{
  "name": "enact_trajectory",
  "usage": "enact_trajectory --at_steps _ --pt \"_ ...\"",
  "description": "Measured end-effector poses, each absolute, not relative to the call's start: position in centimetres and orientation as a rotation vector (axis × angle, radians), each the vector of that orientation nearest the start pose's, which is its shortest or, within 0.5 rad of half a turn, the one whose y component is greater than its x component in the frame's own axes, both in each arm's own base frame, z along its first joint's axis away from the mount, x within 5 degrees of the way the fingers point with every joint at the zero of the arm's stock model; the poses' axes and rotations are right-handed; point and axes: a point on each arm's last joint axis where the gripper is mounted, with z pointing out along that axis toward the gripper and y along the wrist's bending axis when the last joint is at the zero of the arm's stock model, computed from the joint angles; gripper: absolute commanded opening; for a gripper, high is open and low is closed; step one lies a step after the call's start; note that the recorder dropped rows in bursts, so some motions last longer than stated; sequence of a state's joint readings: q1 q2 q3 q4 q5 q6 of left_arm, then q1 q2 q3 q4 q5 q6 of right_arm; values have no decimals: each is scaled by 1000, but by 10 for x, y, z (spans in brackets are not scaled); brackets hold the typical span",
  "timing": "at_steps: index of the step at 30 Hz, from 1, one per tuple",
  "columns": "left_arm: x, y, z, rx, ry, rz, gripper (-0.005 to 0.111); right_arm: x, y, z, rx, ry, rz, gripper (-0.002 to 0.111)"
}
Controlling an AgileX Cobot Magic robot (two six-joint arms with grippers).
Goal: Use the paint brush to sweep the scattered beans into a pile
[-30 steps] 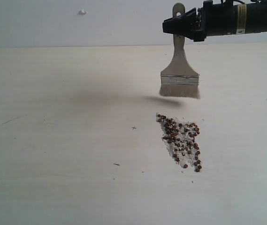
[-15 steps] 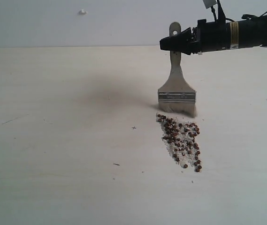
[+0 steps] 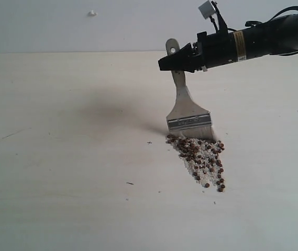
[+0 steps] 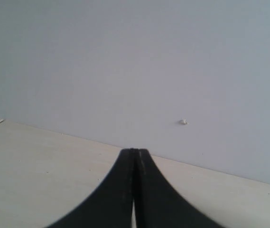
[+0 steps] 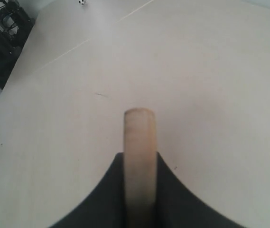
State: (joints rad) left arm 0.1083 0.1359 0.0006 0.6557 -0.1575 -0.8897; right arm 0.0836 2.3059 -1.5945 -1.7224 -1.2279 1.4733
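Outside, grips the paint brush (image 3: 188, 112) by its upper handle in the right gripper (image 3: 172, 61), jaws clamped on the wood; hangs it tilted below, bristles touching the beans (image 3: 201, 157) under the hand. From the left wrist, shows the left gripper (image 4: 135, 156) pressed together, holding nothing. From the right wrist, shows the handle end poking out between the jaws.

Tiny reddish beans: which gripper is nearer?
Right. The right gripper is above the beans, holding the pale wooden paint brush against their edge; the left gripper faces the wall elsewhere.
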Motion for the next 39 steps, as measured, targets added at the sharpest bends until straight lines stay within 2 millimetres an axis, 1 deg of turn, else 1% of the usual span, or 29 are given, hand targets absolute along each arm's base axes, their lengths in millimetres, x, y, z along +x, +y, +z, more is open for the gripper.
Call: enact_trajectory --at_steps 4,6,9,14,16,18,23,29,33,39 --pt "68 -1 216 -183 1487 -178 0 445 114 150 -977 1865 1249 0" --pt "68 -1 216 -183 1487 -178 0 446 107 154 -977 1855 1226 0" --pt "68 -1 216 -183 1487 -178 0 448 94 171 -991 1827 1155 0" --pt "68 -1 216 -183 1487 -178 0 445 75 211 -1000 1764 1055 0" --pt "68 -1 216 -183 1487 -178 0 440 72 221 -999 1754 1040 0" --pt "68 -1 216 -183 1487 -178 0 435 72 225 -1004 1751 1037 0" --pt "68 -1 216 -183 1487 -178 0 411 73 223 -1020 1735 1035 0" --pt "68 -1 216 -183 1487 -178 0 370 74 219 -1043 1726 1040 0" --pt "68 -1 216 -183 1487 -178 0 345 75 216 -1013 1716 1051 0" --pt "68 -1 216 -183 1487 -178 0 307 86 218 -1039 1695 1071 0"
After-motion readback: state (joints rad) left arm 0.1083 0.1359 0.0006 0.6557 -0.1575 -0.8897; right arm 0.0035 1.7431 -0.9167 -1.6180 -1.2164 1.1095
